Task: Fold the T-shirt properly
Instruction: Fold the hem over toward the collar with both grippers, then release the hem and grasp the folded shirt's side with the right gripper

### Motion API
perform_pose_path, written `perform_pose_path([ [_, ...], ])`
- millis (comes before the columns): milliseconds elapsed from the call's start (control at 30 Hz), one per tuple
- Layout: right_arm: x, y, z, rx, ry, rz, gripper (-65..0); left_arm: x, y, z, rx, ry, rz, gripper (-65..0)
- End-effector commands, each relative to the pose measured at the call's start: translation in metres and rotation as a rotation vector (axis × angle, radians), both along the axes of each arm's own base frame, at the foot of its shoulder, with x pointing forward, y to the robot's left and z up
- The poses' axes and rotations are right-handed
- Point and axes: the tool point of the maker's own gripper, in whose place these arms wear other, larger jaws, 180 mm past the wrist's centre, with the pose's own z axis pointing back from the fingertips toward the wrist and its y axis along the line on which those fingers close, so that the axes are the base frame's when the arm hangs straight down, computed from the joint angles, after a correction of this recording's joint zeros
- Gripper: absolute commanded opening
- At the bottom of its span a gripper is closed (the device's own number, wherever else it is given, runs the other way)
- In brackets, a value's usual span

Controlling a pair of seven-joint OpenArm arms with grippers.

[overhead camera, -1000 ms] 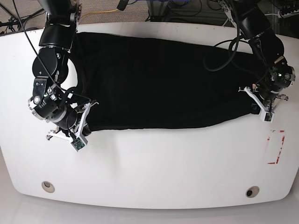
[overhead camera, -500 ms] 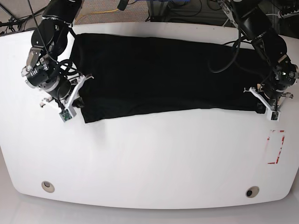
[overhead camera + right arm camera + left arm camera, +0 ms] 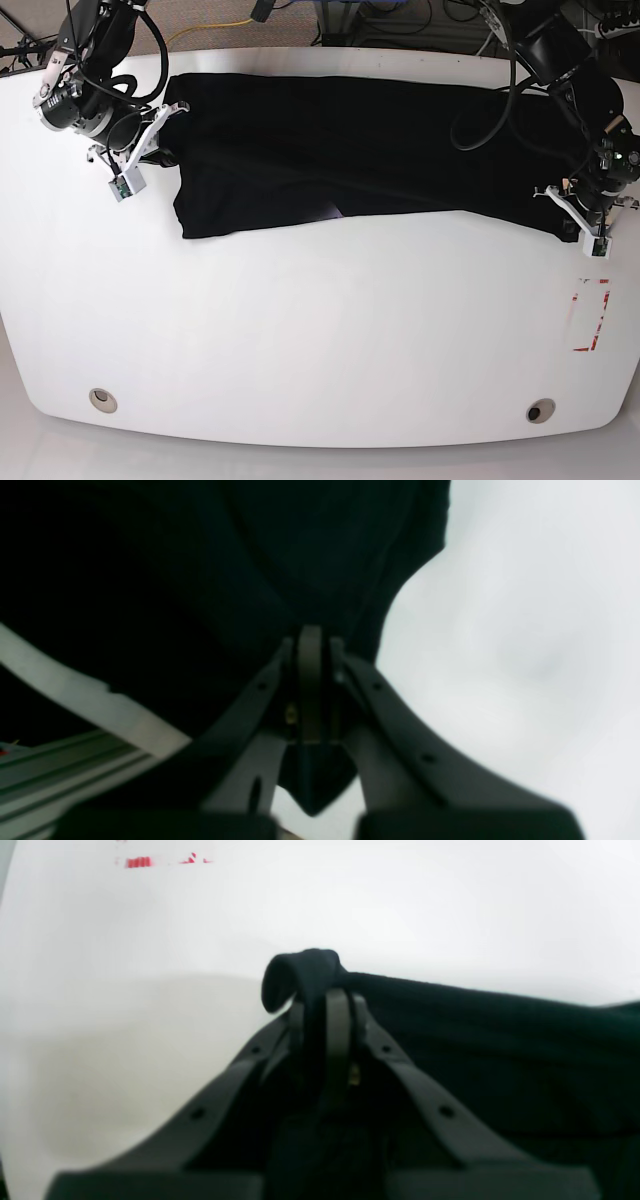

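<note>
T-shirt (image 3: 350, 150) stretched across white desk (image 3: 320, 340)

Left gripper (image 3: 322, 995) clenched on one cloth edge; right gripper (image 3: 310, 640) clenched on the opposite edge.

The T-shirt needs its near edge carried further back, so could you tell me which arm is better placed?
Probably the right arm: its end of the T-shirt sags nearer.

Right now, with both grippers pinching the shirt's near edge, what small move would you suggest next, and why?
Probably carry both ends a little further toward the far edge, then lower them. The left gripper and right gripper are each shut on the T-shirt, whose lifted near hem does not yet meet the far one.
</note>
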Motion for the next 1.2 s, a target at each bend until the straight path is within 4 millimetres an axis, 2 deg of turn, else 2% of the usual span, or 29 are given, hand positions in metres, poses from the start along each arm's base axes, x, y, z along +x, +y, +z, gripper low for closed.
perform_pose_path([
  [0,0.000,0.005,0.008,0.030,-0.035,0.010,-65.0,0.003,0.009,0.018,0.039,-0.046,0.000,-63.9],
  [200,-0.012,0.015,0.004,0.081,-0.012,0.017,-65.0,0.002,0.009,0.027,0.064,-0.064,-0.003,-63.9],
  [367,-0.025,0.016,-0.005,0.081,0.037,0.023,-65.0,-0.010,0.008,0.024,0.087,-0.047,-0.012,-63.9],
  [500,-0.027,0.017,-0.007,0.086,0.045,0.021,-63.6,-0.016,0.008,0.024,0.103,-0.038,-0.017,-63.6],
  [567,-0.028,0.017,-0.008,0.087,0.049,0.021,-57.4,-0.022,0.008,0.021,0.110,-0.026,-0.020,-63.3],
  [667,-0.029,0.015,-0.008,0.080,0.051,0.023,-40.3,-0.030,0.008,0.016,0.114,-0.005,-0.022,-62.8],
  [800,-0.029,0.016,-0.006,0.080,0.047,0.024,-16.5,-0.038,0.016,0.014,0.138,0.021,-0.024,-53.5],
  [867,-0.028,0.016,-0.006,0.081,0.045,0.025,-11.3,-0.038,0.018,0.014,0.141,0.024,-0.024,-47.9],
  [933,-0.026,0.019,-0.004,0.095,0.037,0.024,-11.4,-0.039,0.018,0.013,0.142,0.026,-0.024,-41.0],
  [1033,-0.021,0.028,0.004,0.156,0.002,0.036,-14.9,-0.041,0.021,0.014,0.148,0.029,-0.017,-36.0],
  [1167,-0.001,0.057,0.014,0.223,-0.051,0.074,-21.2,-0.040,0.031,0.022,0.180,0.026,-0.016,-35.0],
])
